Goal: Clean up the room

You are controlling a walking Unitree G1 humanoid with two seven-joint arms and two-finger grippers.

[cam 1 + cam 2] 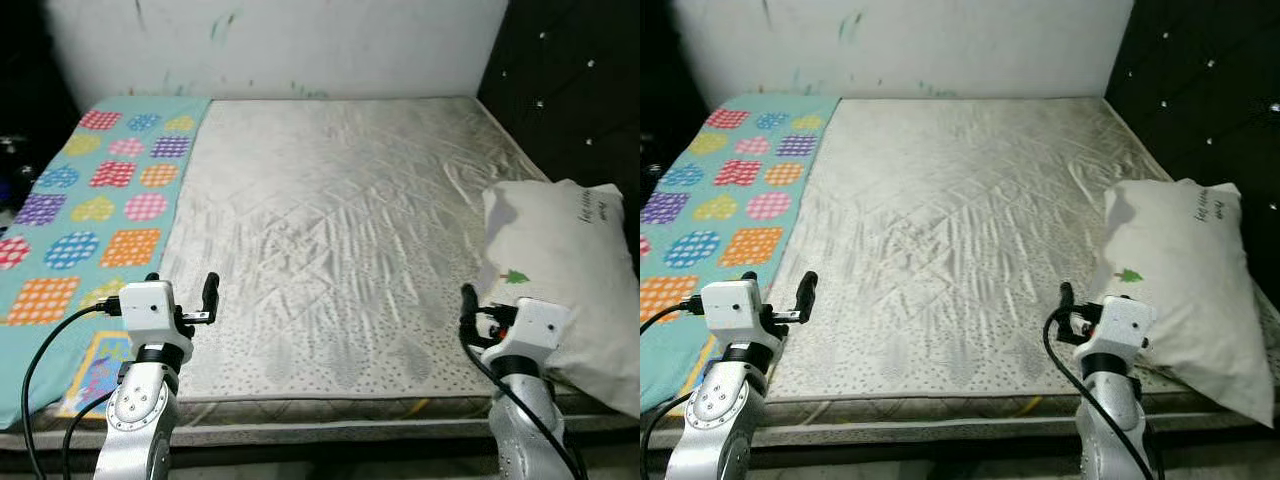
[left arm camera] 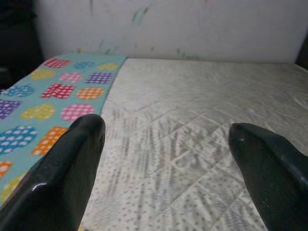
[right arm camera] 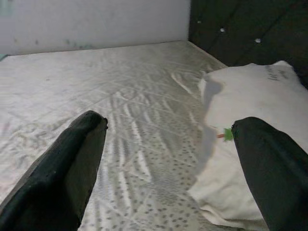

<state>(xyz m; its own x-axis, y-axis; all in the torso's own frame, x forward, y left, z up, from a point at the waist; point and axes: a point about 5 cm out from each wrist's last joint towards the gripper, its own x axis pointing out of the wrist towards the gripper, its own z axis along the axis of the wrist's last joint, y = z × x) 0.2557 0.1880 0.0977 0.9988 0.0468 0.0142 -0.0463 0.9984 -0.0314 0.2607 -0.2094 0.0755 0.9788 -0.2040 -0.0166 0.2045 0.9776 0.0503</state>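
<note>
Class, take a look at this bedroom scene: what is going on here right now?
A humanoid robot stands at the foot of a bed, both arms raised over the near edge of the bare mattress. Its left pincer is open and holds nothing, near the colourful patterned blanket on the robot's left side of the bed. Its right pincer is also open, beside the white pillow lying at the mattress's right edge by the dark headboard. Nothing has been gripped yet.

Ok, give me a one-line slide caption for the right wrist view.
Open right end effector above the bare mattress, white pillow beside the dark headboard.
</note>
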